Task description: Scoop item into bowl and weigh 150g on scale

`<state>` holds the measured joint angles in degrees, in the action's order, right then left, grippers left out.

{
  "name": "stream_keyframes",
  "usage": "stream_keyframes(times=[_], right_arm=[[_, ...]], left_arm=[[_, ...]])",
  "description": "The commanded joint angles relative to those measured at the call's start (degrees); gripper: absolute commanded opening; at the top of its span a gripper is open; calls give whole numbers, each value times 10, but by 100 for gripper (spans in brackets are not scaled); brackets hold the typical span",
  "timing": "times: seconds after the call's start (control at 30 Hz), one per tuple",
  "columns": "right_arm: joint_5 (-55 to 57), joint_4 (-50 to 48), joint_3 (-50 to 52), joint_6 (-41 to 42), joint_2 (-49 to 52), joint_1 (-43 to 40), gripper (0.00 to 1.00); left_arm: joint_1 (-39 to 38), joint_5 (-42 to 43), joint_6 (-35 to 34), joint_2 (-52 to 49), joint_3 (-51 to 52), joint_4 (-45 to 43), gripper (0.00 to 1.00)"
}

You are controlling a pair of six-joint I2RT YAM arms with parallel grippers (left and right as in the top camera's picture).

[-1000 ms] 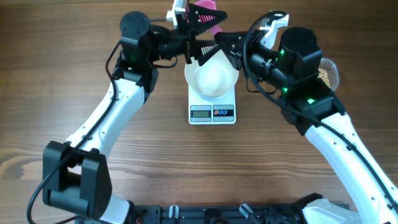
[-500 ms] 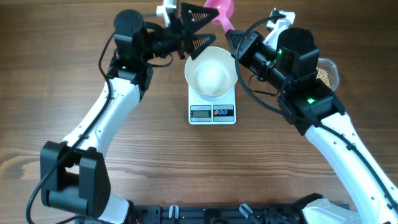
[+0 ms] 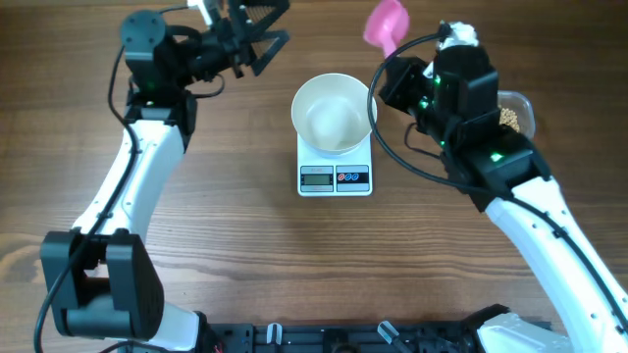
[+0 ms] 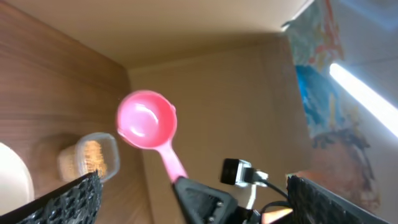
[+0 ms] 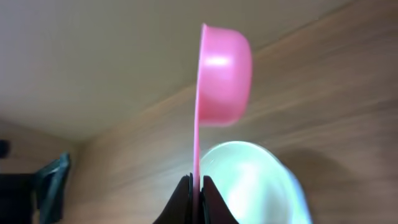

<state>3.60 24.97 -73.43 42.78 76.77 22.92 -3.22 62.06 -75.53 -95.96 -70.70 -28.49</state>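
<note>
Right pincer (image 5: 196, 186) grips the pink scoop (image 3: 386, 24), upper centre. Left pincer (image 3: 273, 24) gapes wide, upper left. Bowl (image 3: 312, 90) sits on scale (image 3: 335, 178).

No legible text in any view. Scale (image 3: 335, 167) at table centre: grey display (image 3: 316, 177) on its front edge, digits too small to read from overhead. Dark button panel (image 3: 353, 177) beside display: two coloured spots, markings unreadable. Colourful sheet (image 4: 317, 56) on wall, left wrist view: blurred, no words made out. Pink scoop (image 5: 221, 68), right wrist view: plain surface.
</note>
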Motion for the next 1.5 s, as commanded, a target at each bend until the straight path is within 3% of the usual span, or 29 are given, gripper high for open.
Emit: stream_keyframes(times=[0.0,0.17,0.33,0.4,0.5,0.83,1.0,1.1,1.17,1.23,1.27,1.33,1.37,1.47], right_arm=[[51,65,-85,-40,-18,-23,4],[50,171,-161,-40,-16,-66,5],[50,280,-196,-52,-16,-110,4],[51,309,-196,-54,-15,-114,5],[56,345,-196,-55,-7,-114,4],[87,362,-196,-83,3,-114,4],[110,362,-196,-83,3,-114,4],[141,360,-196,-83,3,-114,4],[162,360,-196,-83,3,-114,4],[171,360,-196,-84,3,-116,4],[172,360,-196,-88,3,-118,4],[172,360,-196,-104,3,-124,4],[171,361,-196,-110,3,-127,4],[170,367,-196,-120,3,-138,4]], left_arm=[[9,14,141,29,-3,44,99],[13,-104,291,64,-3,227,99],[5,-396,473,125,-29,516,99],[0,-459,513,142,-42,584,100],[-6,-457,558,172,-51,646,100],[-21,-430,558,206,-51,750,99],[-95,-432,605,174,-50,861,95],[-140,-462,598,152,-50,886,91],[-166,-488,587,136,-50,892,82],[-184,-513,562,122,-50,891,58],[-189,-520,548,115,-50,890,36],[-195,-521,526,103,-50,889,13],[-197,-521,516,97,-50,889,5],[-206,-505,509,80,-50,888,4]])
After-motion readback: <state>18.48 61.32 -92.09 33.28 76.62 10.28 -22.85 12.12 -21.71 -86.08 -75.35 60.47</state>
